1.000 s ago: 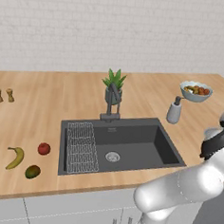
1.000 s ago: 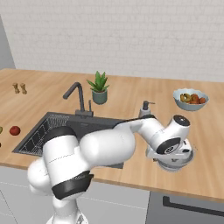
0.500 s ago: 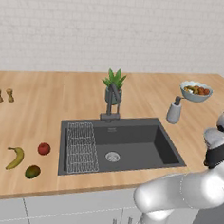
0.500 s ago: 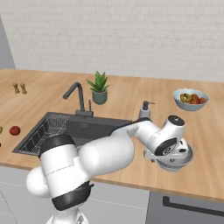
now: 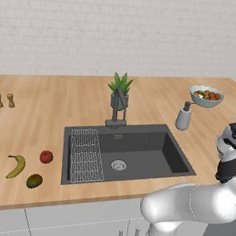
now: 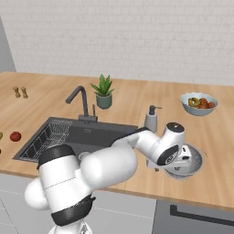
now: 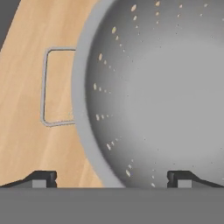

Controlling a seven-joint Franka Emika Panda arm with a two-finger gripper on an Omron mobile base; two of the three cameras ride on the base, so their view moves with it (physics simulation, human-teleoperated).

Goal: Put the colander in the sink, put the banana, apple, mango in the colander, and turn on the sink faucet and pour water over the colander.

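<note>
1. A wooden counter surrounds the dark sink, where a wire rack lies at the left end, beside the round drain.
2. Behind the basin stand the sink faucet, a potted plant and a soap dispenser; a bowl of mixed fruit sits further right.
3. The banana, apple and mango rest on the counter left of the sink.
4. The colander, pale grey and perforated with a thin wire handle, sits on the counter right of the sink.
5. The gripper hovers low over its rim, jaws wide apart, one tip inside the bowl and one outside, holding nothing.
</note>
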